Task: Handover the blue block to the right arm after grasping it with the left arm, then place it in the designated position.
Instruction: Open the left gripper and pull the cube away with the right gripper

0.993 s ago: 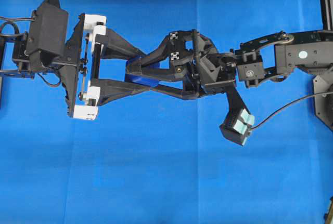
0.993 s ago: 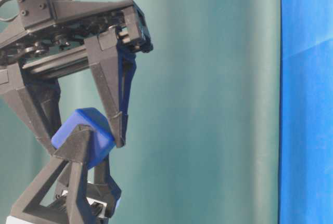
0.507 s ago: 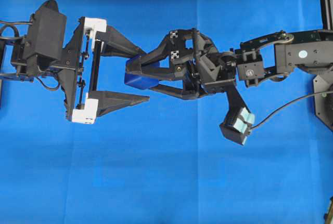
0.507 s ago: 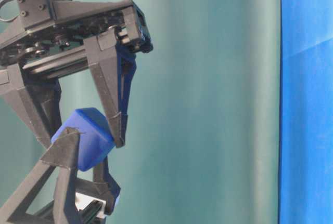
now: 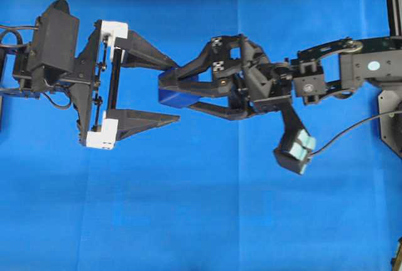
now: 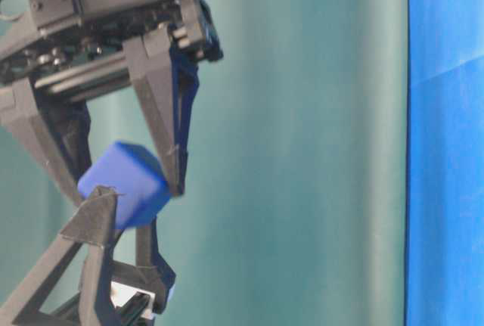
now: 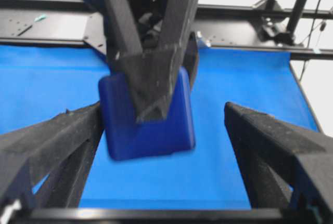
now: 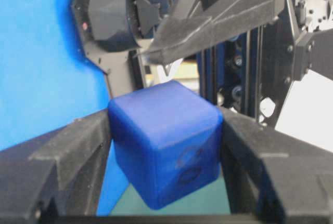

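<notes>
Since a second ago the left arm's jaws (image 5: 162, 92) have sprung wide apart and let go of the blue block (image 5: 174, 97), and the right arm (image 5: 352, 73) with the block has drawn slightly toward the right of the overhead view. Now the left arm's (image 5: 56, 54) two pointed fingers stand spread as far as they go, one above and one below the block in the overhead view, neither of them touching it. In the left wrist view the fingers (image 7: 52, 146) flank the block (image 7: 148, 125) with blue cloth (image 7: 47, 78) showing in the gap on the right side, while the left finger sits very near the block's edge. The right arm's jaws (image 5: 168, 92) are about half closed and grip the block between their tips; the right wrist view shows both dark fingers (image 8: 57, 156) pinching opposite edges of the cube (image 8: 166, 141), whose near face carries a faint embossed mark. In the table-level view the block (image 6: 125, 184) hangs in the air, tilted, pinched between the downward-pointing fingers (image 6: 162, 107) of the right arm, with a tip of the left arm's finger (image 6: 94, 216) just below it. The block is held well above the blue-covered surface (image 5: 201, 221), between the two grippers near the middle of the overhead view.
</notes>
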